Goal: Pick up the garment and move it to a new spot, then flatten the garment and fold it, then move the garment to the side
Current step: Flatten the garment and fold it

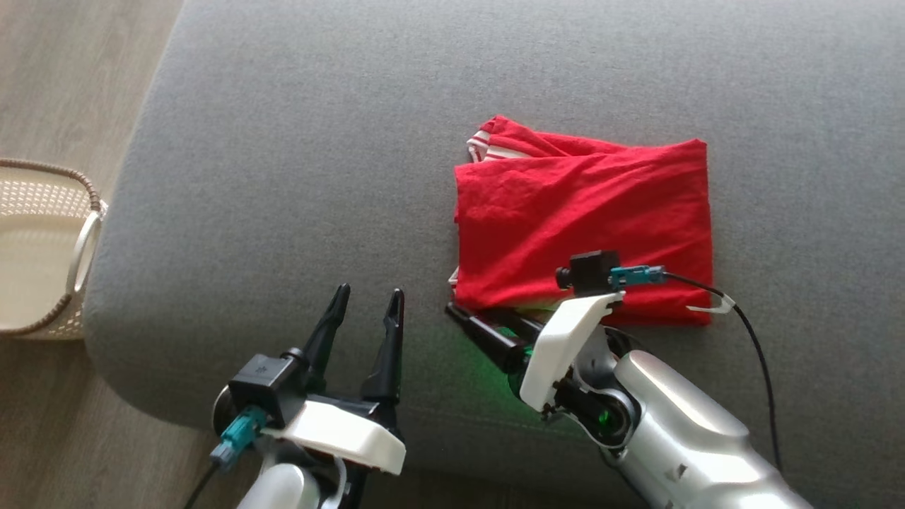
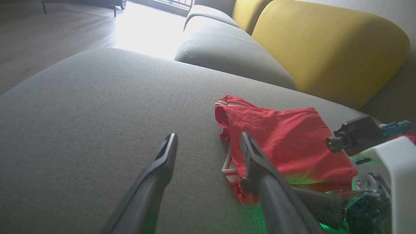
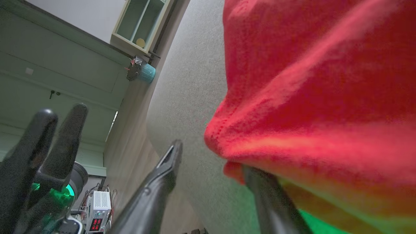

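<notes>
The red garment lies folded into a rough rectangle on the grey cushion, with a white-striped trim at its far left corner. My right gripper is at the garment's near left corner. In the right wrist view its fingers stand apart around that corner: one fingertip lies under the red cloth, the other is bare beside it, and nothing is clamped between them. My left gripper is open over bare cushion, left of the garment and apart from it.
A woven cream basket stands on the wooden floor off the cushion's left edge. Yellow back cushions rise beyond the garment. A black cable trails from the right wrist across the cushion. Bare grey cushion stretches left of and beyond the garment.
</notes>
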